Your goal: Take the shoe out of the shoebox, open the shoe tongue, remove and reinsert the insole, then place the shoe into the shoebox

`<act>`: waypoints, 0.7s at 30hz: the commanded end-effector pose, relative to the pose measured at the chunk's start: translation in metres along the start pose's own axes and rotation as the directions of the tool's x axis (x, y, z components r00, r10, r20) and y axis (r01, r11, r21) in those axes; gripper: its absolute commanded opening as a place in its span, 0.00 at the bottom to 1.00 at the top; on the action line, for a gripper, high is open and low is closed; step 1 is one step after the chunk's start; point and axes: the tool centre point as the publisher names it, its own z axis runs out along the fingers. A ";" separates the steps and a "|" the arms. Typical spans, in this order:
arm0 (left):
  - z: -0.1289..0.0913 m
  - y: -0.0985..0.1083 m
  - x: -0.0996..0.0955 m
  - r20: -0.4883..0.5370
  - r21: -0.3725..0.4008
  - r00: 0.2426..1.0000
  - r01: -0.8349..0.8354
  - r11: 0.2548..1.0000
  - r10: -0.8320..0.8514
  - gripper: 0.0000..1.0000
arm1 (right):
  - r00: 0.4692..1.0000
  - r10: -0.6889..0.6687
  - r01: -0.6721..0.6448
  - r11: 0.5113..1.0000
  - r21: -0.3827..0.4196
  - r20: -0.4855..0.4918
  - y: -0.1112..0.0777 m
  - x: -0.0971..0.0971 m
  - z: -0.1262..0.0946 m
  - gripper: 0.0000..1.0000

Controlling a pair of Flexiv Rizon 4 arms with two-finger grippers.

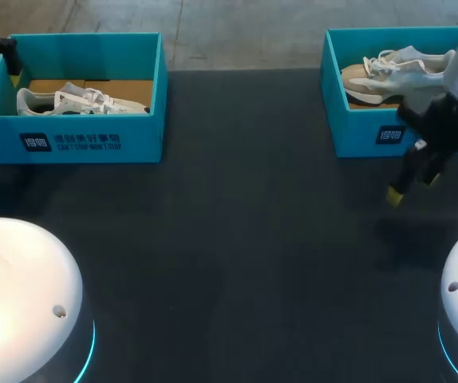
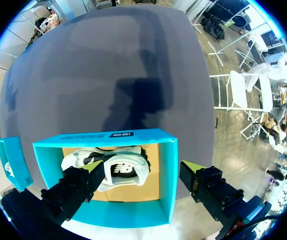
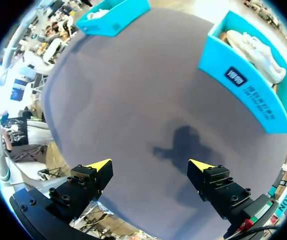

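Between the spread fingers of my left gripper (image 2: 143, 170) sits the near shoebox (image 2: 167, 170), teal and open-topped. The gripper is released and holds nothing. It hangs above the box, with one yellow tip over the white shoe (image 2: 114, 171) on the cardboard floor and the other just outside the box wall. My right gripper (image 3: 150, 166) is released too, fingers wide apart, hovering over the bare dark table (image 3: 133, 100) with its shadow just ahead. Further ahead and off to one side stands the second shoebox (image 3: 248, 85), a pale shoe (image 3: 256, 50) lying inside it. Well beyond that gripper, across the table, I can see the near shoebox again
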 end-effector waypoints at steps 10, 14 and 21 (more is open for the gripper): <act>0.000 -0.001 0.000 -0.002 -0.003 1.000 0.000 1.000 0.000 1.00 | 0.998 0.007 -0.010 0.999 0.042 0.058 0.038 -0.054 -0.036 1.00; 0.000 -0.001 0.000 -0.002 -0.003 1.000 0.000 1.000 0.000 1.00 | 0.998 0.009 -0.012 0.999 0.051 0.068 0.048 -0.069 -0.042 1.00; 0.000 -0.001 0.000 -0.002 -0.003 1.000 0.000 1.000 0.000 1.00 | 0.996 -0.073 0.074 0.997 -0.019 0.058 0.060 -0.088 -0.043 1.00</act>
